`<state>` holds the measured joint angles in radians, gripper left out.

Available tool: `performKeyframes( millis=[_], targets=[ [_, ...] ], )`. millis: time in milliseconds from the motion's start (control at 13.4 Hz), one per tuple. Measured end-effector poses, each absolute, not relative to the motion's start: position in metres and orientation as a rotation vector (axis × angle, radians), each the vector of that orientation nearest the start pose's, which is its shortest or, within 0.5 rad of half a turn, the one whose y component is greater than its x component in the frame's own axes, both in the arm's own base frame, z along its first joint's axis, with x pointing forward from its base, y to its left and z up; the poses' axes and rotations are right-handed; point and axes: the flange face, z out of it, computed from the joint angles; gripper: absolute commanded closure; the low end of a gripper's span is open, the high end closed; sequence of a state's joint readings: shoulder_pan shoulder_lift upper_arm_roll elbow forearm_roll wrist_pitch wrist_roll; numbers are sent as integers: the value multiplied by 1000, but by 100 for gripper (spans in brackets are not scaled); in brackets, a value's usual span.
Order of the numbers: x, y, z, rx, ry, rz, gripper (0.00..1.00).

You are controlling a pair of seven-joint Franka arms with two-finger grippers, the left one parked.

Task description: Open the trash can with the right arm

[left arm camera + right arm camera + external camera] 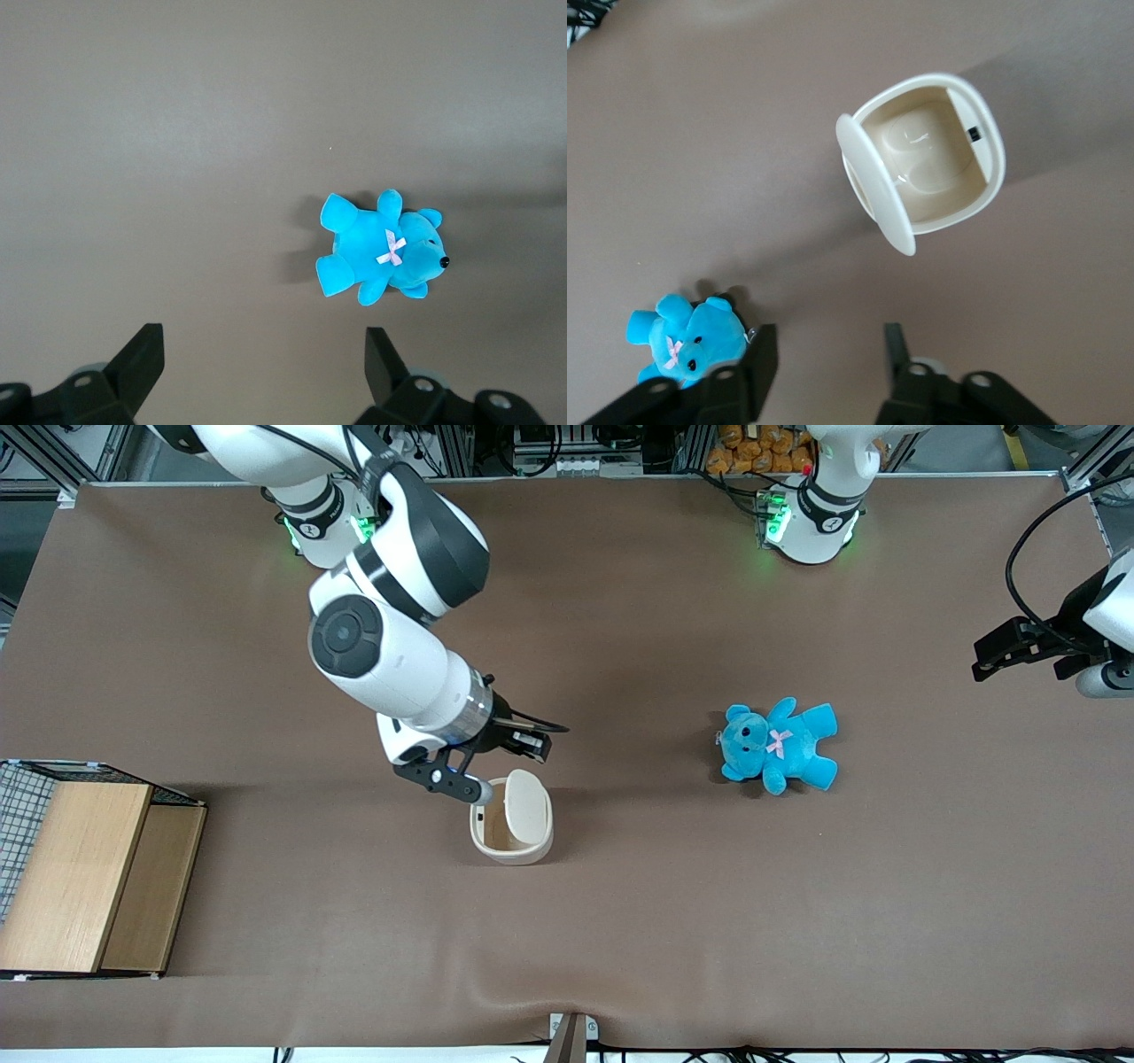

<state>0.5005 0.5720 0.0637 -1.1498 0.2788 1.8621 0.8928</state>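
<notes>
Well above the lid-up trash can [511, 819], right arm [390, 655] gripper [505, 766], jaws spread

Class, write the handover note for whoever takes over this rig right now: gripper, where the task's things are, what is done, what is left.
Gripper: open, holding nothing, well above the trash can and clear of it.
Trash can: upright mid-table, lid flipped up, tan inside showing.
Blue teddy bear: toward the parked arm's end, untouched.
Done: the can looks open.
Left: probably only drawing the arm back.
</notes>
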Motion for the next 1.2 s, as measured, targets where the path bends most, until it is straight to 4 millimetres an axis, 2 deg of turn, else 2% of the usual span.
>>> performKeyframes(
  millis=[149, 448, 598, 747, 971, 1195],
  targets=[
    [623, 368, 501, -2792, 537, 171, 0],
    [651, 251, 522, -2838, 486, 244, 0],
    [657, 204, 527, -2849, 462, 269, 0],
    [661, 169, 533, -2898, 482, 242, 0],
    [655, 137, 548, -2989, 495, 199, 0],
    [655, 76, 558, -3004, 447, 204, 0]
  ],
)
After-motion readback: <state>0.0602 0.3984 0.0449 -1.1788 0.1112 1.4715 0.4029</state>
